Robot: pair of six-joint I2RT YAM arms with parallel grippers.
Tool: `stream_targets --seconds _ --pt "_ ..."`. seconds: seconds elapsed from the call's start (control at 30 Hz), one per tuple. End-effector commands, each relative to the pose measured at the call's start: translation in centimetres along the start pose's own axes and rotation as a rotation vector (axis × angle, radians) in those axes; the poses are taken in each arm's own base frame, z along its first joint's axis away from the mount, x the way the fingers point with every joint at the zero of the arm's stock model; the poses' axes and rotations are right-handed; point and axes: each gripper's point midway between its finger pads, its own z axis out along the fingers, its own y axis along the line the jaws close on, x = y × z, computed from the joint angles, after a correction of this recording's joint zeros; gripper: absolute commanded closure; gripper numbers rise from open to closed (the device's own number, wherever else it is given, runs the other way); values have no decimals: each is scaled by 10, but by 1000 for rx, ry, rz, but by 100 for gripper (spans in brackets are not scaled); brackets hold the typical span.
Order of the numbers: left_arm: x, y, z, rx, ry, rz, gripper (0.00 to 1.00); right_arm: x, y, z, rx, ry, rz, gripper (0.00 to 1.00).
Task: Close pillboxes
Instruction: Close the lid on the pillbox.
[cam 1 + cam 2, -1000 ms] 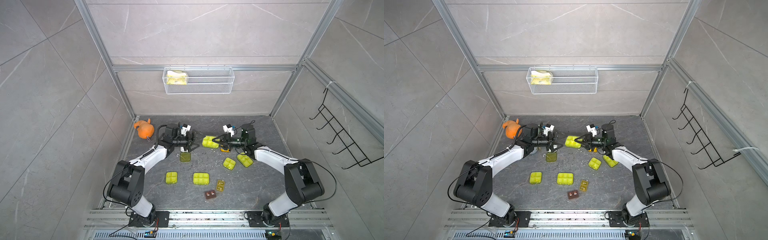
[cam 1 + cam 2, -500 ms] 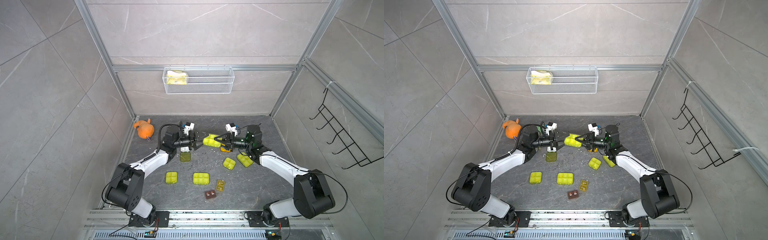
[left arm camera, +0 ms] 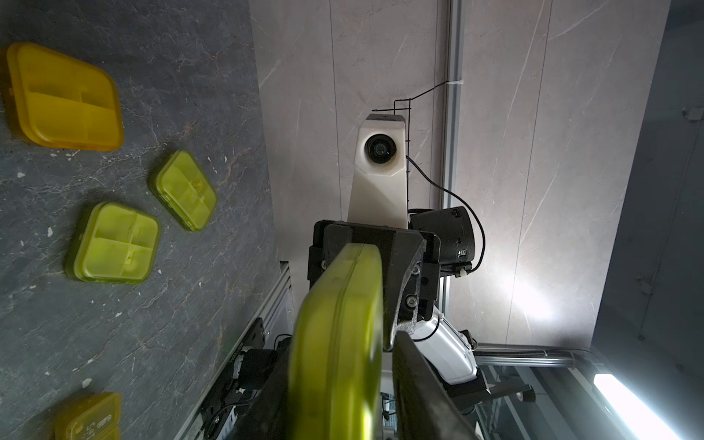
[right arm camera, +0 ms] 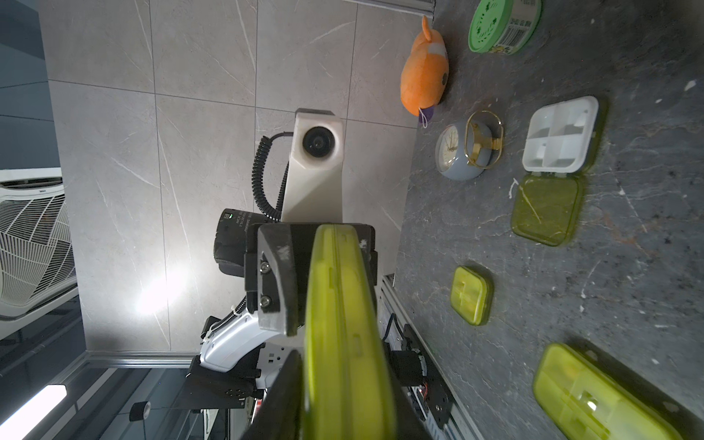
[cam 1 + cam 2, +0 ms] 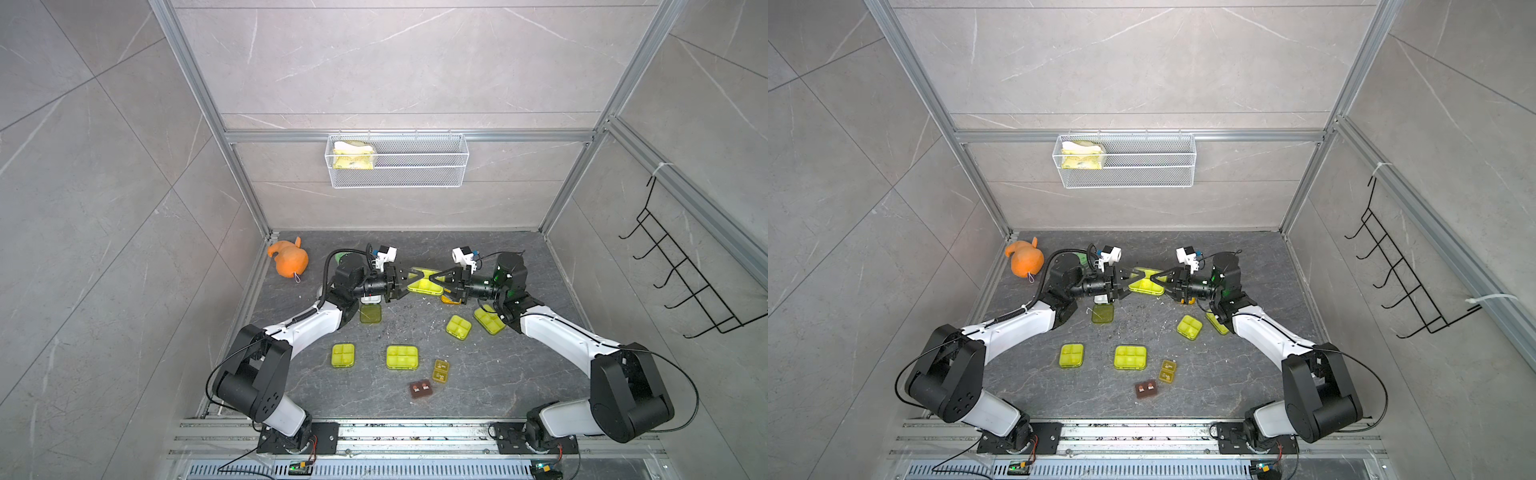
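Observation:
A long yellow-green pillbox (image 5: 424,284) (image 5: 1144,286) hangs above the table at the back middle, its lid down on its tray. My left gripper (image 5: 409,281) (image 3: 341,354) is shut on its left end and my right gripper (image 5: 437,282) (image 4: 343,381) on its right end. One pillbox lies open under the left arm, white tray (image 4: 558,133) beside its flat lid (image 5: 370,313). Closed yellow-green pillboxes (image 5: 343,354) (image 5: 402,357) (image 5: 458,326) (image 5: 489,320) lie in front. An orange pillbox (image 3: 64,99) sits under the right gripper. A tiny amber box (image 5: 440,370) and a brown one (image 5: 421,389) lie nearest the front.
An orange plush toy (image 5: 289,262) lies at the back left, with a green-lidded jar (image 4: 503,24) and a small grey clock (image 4: 463,148) near it. A wire basket (image 5: 397,160) hangs on the back wall. A black hook rack (image 5: 685,282) hangs on the right wall.
The left gripper moved right to the long pillbox's free end and its jaws closed on it. The right gripper kept its hold and shifted slightly right and up.

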Motion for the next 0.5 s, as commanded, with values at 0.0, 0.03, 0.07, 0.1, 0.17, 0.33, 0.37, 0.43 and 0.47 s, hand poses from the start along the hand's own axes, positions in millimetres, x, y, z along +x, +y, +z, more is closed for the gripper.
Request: stream_targets --seconds 0.0,0.03,0.07,0.1,0.17,0.33,0.37,0.43,0.47 --pt "2 -23 0 67 10 74 69 4 -1 1 -4 11 9 69" --pt "2 -22 0 64 6 72 70 4 -2 1 -4 13 10 68" --pt "2 -21 0 63 3 70 70 4 -2 1 -5 13 11 67" --pt "1 -20 0 62 1 69 73 3 -1 1 -6 11 9 64" --pt "1 -19 1 60 -1 65 75 2 0 2 -7 12 8 60" --pt "-2 -17 3 60 -1 60 76 -1 0 5 -12 14 10 52" --pt "-3 -17 4 61 -3 57 76 -2 1 5 -15 13 10 52" --pt "-5 -14 5 61 -8 50 76 -2 1 7 -19 17 8 54" --pt "-4 -13 6 62 -6 48 76 -2 1 8 -18 18 11 54"
